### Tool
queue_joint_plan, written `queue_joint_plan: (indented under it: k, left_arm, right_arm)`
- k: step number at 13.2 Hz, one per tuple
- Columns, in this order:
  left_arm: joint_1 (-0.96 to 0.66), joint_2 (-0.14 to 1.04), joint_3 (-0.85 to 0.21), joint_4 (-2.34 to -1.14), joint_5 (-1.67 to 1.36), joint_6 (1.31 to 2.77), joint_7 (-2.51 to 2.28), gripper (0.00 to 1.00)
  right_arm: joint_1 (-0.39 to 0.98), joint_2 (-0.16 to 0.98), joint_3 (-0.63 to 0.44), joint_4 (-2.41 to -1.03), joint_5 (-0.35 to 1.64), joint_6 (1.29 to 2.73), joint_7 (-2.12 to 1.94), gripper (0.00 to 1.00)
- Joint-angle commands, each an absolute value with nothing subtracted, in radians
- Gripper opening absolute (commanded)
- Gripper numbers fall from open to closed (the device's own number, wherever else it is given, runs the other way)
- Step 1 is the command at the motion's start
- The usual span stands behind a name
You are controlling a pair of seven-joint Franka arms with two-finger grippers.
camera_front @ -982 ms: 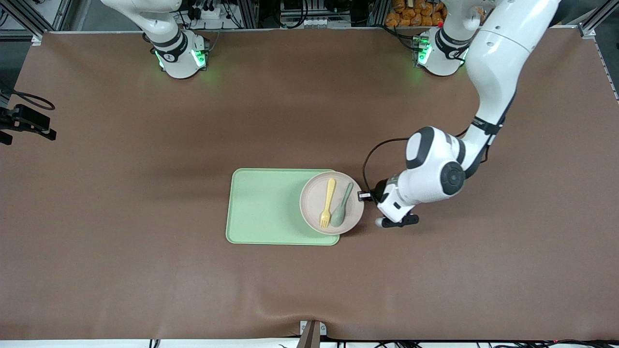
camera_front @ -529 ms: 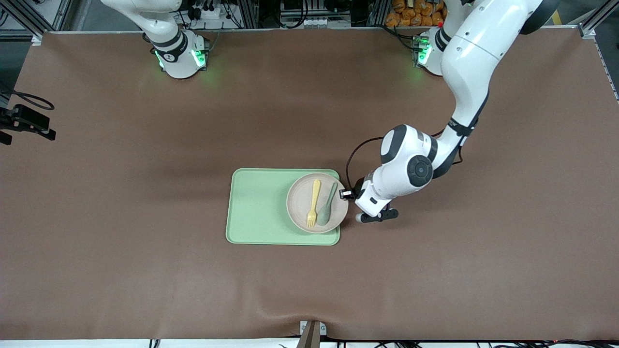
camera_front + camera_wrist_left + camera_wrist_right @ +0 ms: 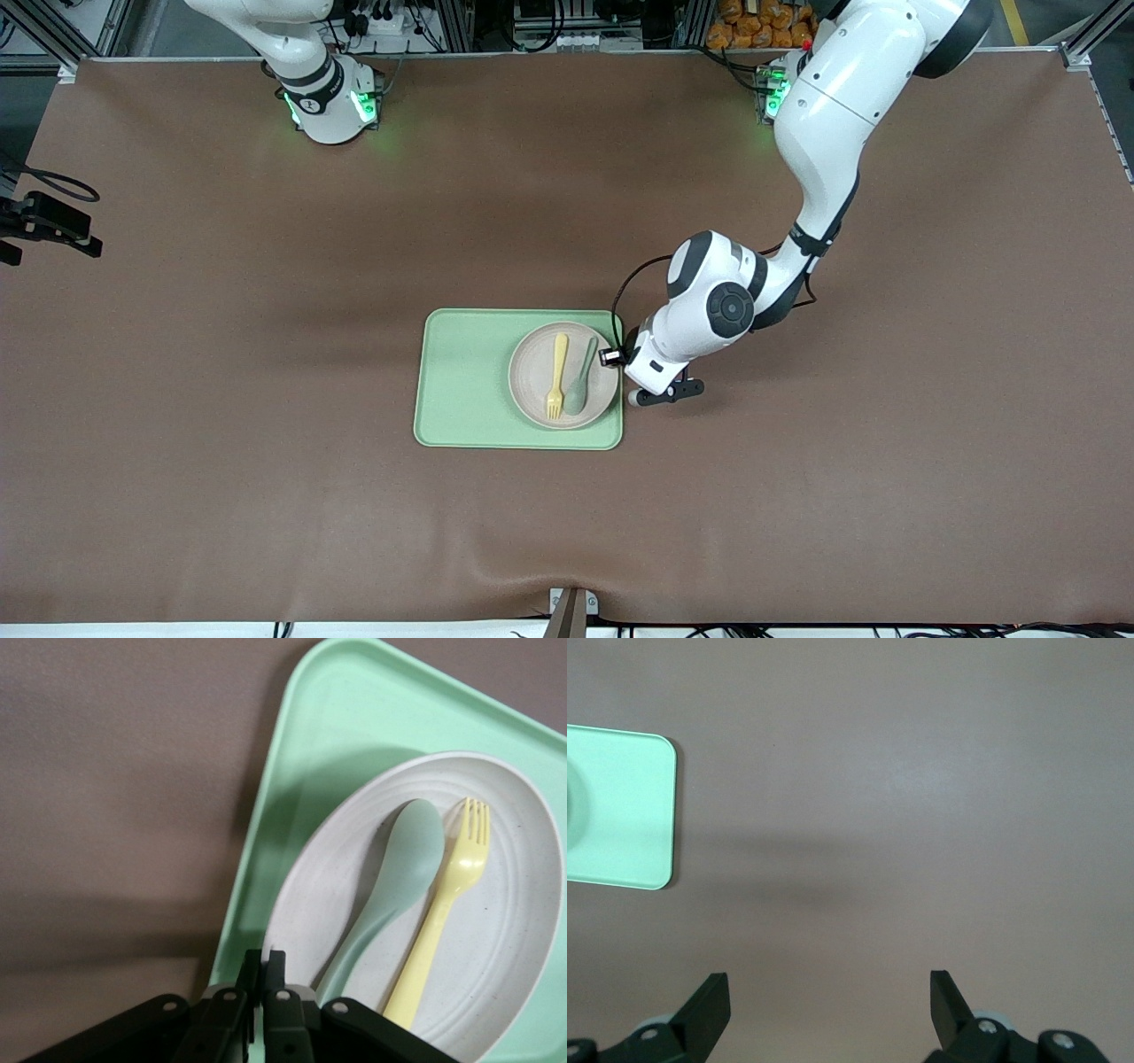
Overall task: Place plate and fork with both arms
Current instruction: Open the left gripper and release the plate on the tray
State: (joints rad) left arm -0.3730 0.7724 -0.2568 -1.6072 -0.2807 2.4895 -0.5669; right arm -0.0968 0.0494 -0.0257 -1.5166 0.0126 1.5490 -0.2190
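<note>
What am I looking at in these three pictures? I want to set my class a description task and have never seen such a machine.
Two white robot arms stand at a brown table. One picture looks down from a high camera; the other two come from cameras on the arms' wrists. The left pincer is shut on the rim of a small round off-white plate, which lies on a rectangular pale green tray and carries a pale yellow plastic fork and a sage-green spoon. The right pincer is open above bare table; that arm waits.
</note>
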Motion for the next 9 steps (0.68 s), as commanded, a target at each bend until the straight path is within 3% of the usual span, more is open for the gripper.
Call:
queue_joint_plan:
  k: [1,9]
  left_arm:
    - [-0.393,0.795,-0.238,-1.577,-0.253,2.503,-0.595,0.0]
    - [-0.406,0.795,-0.238,-1.575,-0.259,2.508,-0.614,0.0]
  right_arm:
    - [-0.12,0.054,-0.009,-1.508,0.008,1.552,-0.227,1.0]
    - [-0.106,0.057,-0.005,-1.485,0.037,1.543,-0.216,1.0]
